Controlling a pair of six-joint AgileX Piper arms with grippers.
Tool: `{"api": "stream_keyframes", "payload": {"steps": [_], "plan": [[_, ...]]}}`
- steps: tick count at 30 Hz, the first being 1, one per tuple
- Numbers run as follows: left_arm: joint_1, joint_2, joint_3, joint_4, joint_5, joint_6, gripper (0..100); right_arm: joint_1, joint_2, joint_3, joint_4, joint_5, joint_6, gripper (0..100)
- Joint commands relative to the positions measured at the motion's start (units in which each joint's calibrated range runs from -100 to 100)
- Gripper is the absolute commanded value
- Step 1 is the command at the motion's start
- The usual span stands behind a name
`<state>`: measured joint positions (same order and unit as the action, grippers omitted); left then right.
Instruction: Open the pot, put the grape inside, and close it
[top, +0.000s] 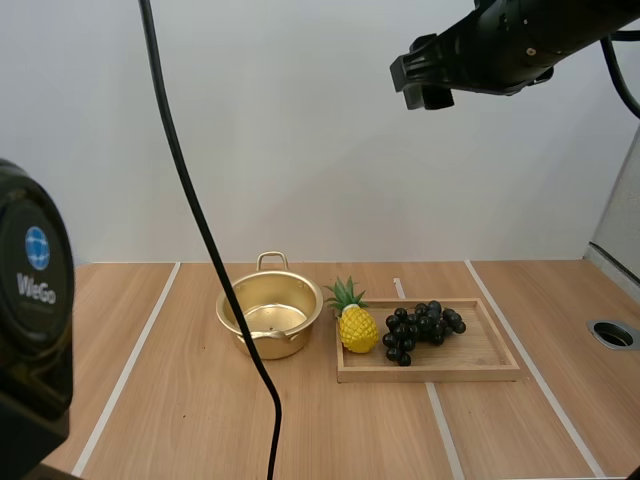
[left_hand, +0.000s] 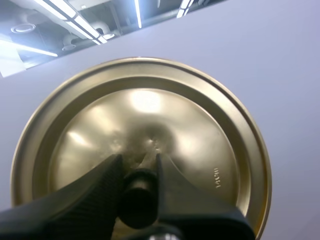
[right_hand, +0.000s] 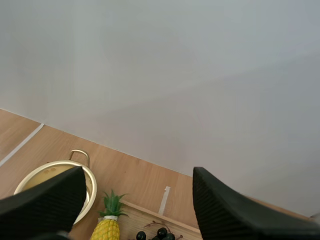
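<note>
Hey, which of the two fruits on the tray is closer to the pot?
The yellow pineapple, standing at the end of the tray next to the pot; the dark grapes lie on its far side.

White wall (top: 300, 130) behind. Light wooden table (top: 180, 400), marked with white tape lines (top: 130, 365) running front to back. Round dark hole (top: 612, 334) near right edge, grey panel (top: 622, 220) above.

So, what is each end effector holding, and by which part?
Left end effector grips the lid by its black knob; right end effector holds nothing.
</note>
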<state>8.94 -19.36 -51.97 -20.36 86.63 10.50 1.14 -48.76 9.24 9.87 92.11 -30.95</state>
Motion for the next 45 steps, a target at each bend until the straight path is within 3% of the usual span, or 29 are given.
{"api": "stream_keyframes", "payload": {"steps": [1, 6, 12, 17, 21, 27, 35, 45], "plan": [[0.10, 0.4, -2.1, -0.9, -7.3, -1.1, 0, -0.2, -0.3, -0.6, 0.2, -0.4, 3.9, 100], [0.10, 0.3, -3.0, -2.0, -9.3, -1.1, 0, -0.2, -0.3, -0.6, 0.3, -0.4, 5.4, 100], [0.10, 0.2, -3.0, -0.2, -15.6, -1.1, 0, -0.2, -0.3, 2.7, -4.5, 0.8, 17.0, 100], [0.10, 0.2, -3.0, -0.2, -15.8, -1.1, 0, -0.2, -0.2, 11.1, -12.1, -5.1, 29.2, 100], [0.10, 0.2, -3.0, -0.2, -15.8, -1.1, 0, -0.2, -0.2, 18.3, -12.5, -8.1, 32.4, 100], [0.10, 0.2, -3.0, -0.2, -15.8, -1.1, 0, -0.2, 0.4, 29.3, -13.6, -9.2, 43.8, 100], [0.10, 0.2, -3.0, -0.2, -15.8, -1.1, 0, -0.2, 3.6, 37.3, -13.6, -15.1, 44.1, 100], [0.10, 0.2, -3.0, -0.2, -15.8, -1.1, 0, -0.2, 5.4, 37.6, -10.3, -20.5, 47.8, 100]]}}
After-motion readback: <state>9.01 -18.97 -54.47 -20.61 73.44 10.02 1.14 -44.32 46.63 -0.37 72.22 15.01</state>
